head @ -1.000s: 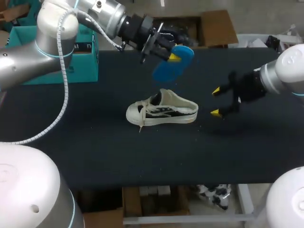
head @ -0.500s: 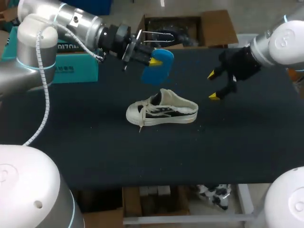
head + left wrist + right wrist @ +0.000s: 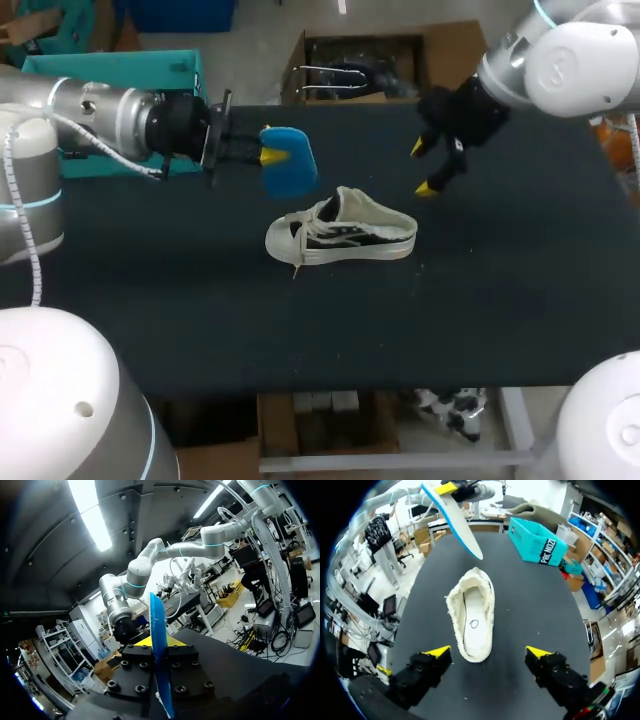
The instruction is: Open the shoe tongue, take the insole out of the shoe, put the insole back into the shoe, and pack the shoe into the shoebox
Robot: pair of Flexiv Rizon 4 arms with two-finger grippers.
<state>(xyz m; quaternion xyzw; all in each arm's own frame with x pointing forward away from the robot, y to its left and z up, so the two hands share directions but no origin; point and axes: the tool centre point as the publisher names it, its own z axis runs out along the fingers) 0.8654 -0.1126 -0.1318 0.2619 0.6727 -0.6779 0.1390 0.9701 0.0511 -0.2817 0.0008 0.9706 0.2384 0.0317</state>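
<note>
Blue flat foam insole (image 3: 288, 172) pinched edge-on in left claw (image 3: 270, 158), both yellow-tipped fingers pressed against it, held in air above black counter (image 3: 200, 320), just behind toe half of white canvas low-top shoe (image 3: 340, 238). Shoe upright on sole at counter middle, opening upward. Right claw (image 3: 422, 168) spread wide, gripping nothing, hanging near shoe's heel end. Teal cardboard shoebox (image 3: 120, 70) at counter's far left corner.
</note>
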